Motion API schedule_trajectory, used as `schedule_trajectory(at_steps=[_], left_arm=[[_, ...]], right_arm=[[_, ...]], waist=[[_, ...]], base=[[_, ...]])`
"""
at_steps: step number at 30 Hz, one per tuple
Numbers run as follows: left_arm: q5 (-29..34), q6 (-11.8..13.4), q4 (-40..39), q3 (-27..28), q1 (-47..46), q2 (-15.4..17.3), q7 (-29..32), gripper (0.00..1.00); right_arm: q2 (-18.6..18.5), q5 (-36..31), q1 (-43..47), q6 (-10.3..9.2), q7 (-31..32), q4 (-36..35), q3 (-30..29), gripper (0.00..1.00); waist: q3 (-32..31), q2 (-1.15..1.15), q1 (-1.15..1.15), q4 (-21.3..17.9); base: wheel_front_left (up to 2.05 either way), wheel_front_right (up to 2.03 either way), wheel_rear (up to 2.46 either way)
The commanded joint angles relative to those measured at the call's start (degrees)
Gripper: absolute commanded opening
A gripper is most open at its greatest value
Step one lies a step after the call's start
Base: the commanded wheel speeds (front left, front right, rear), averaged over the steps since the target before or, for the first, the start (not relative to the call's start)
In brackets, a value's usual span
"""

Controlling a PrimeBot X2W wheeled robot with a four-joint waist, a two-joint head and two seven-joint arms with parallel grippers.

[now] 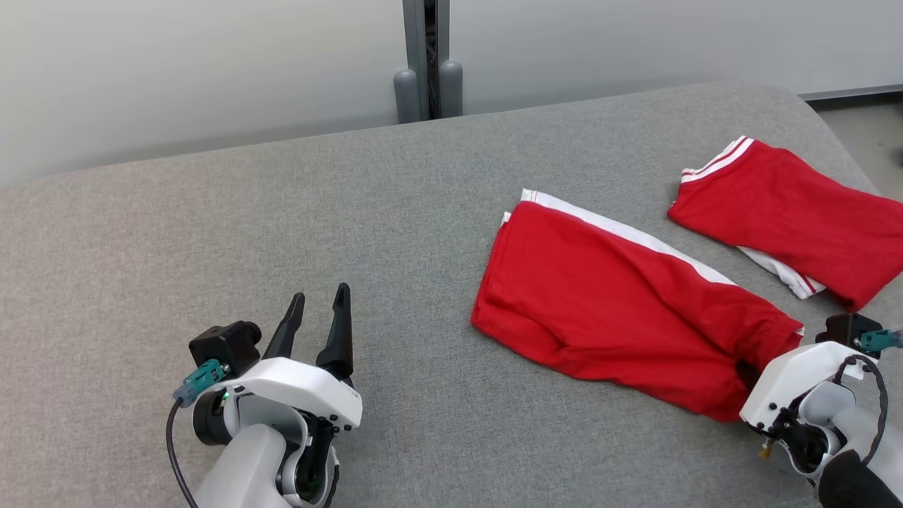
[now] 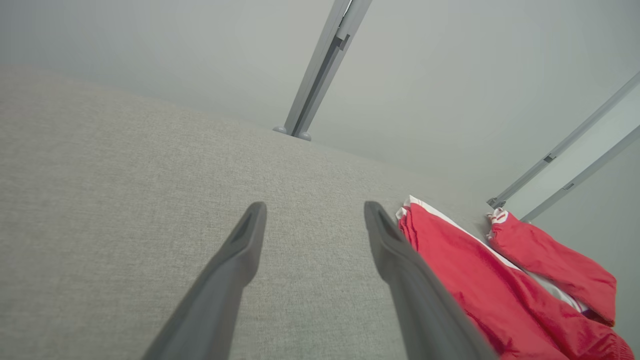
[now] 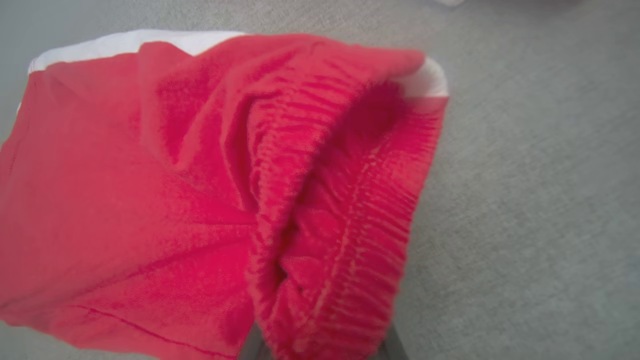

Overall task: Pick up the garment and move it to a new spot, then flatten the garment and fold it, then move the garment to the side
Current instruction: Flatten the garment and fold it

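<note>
At the lower right of the head view, the right gripper (image 1: pixel 751 372) is pinched narrow on the gathered waistband (image 3: pixel 325 225) of the red garment (image 1: pixel 621 303), with its fingers buried in the cloth (the right wrist view has the elastic bunched right of centre, down to its bottom edge). From the grip the garment stretches up and left across the grey cushion (image 1: pixel 211 233). It lies centre-right, with a white stripe along its upper edge. Just beyond it, at upper right, a second red piece (image 1: pixel 797 212) with white trim lies apart from it. At lower left the left gripper (image 1: pixel 321 293) stands spread wide, holding nothing. A grey post (image 1: pixel 427 63) rises at top centre.
</note>
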Motion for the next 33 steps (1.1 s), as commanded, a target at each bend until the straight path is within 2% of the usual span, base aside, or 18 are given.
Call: schedule_trajectory(at_steps=[1, 6, 20, 33], left_arm=[[-0.37, 0.31, -0.24, -0.18, 0.56, 0.3, -0.2, 1.0], [-1.25, 0.71, -1.08, -0.95, 1.04, 0.29, -0.2, 1.0], [-2.94, 1.08, -1.68, -2.23, 1.42, 0.28, -0.21, 1.0], [-3.44, 1.33, -2.07, -2.61, 1.81, 0.28, -0.21, 1.0]], right_arm=[[-0.29, -0.65, -0.28, -0.45, 0.45, 1.09, 0.37, 0.0], [0.54, -2.6, -3.89, -0.29, 0.83, 2.99, 1.35, 0.0], [4.78, -7.51, -13.13, -0.23, 3.1, 2.72, 4.9, 0.0], [8.5, -8.86, -15.93, -0.23, 4.82, 1.68, 5.9, 0.0]], waist=[[-0.59, 0.0, 0.0, -0.17], [-0.77, 0.0, 0.0, 0.13], [-0.29, 0.0, 0.0, 3.49], [-1.09, 0.0, 0.0, 5.11]], base=[[0.0, 0.0, 0.0], [0.0, 0.0, 0.0], [0.0, 0.0, 0.0], [0.0, 0.0, 0.0]])
